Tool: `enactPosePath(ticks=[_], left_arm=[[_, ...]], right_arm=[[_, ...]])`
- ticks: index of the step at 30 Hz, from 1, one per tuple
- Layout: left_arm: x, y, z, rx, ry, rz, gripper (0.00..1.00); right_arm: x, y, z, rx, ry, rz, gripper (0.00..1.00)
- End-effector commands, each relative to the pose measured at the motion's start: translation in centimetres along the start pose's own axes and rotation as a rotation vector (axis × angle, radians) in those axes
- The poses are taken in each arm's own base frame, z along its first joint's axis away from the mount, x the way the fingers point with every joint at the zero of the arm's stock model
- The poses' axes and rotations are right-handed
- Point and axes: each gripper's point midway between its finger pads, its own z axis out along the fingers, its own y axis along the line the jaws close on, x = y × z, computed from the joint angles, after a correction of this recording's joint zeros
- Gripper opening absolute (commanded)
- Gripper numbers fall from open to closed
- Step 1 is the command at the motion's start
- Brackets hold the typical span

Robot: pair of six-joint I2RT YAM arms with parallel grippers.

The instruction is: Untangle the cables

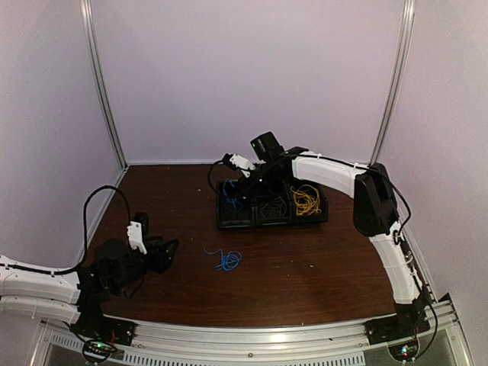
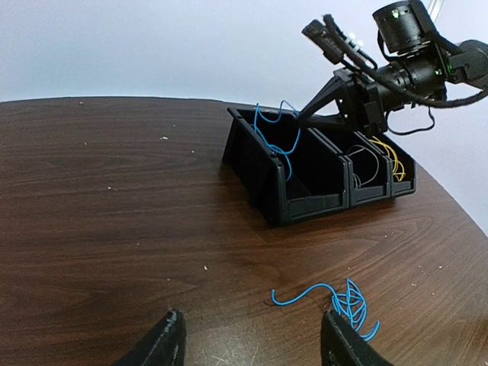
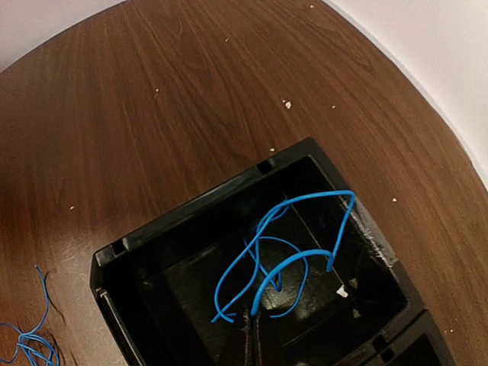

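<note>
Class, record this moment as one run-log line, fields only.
right gripper: shut on thin blue cable, over black plastic bin | left gripper: open, empty | second blue cable coil: loose on brown wooden table

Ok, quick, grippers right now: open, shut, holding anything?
Left gripper: open, holding nothing.
Right gripper: shut on the blue cable in the bin.

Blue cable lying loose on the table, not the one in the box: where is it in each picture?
Top external: the loose blue cable lies mid-table, just below the black bin in the picture.
Left wrist: low right, in front of the bin.
Right wrist: bottom left corner, left of the bin.
Shared landmark: the black bin.
</note>
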Motion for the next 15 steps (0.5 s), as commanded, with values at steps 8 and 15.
enactPosePath(ticks=[8,15], left_arm=[[-0.9,0.0,-0.1,0.006,-0.048,-0.033,0.62],[-0.4,0.1,0.2,0.004,-0.037,-0.027,0.62]], right_arm=[[2.6,2.0,2.1,-0.007,0.114,0.003,0.00],[3.5,5.5,1.7,-0.098,0.179,0.002,0.00]])
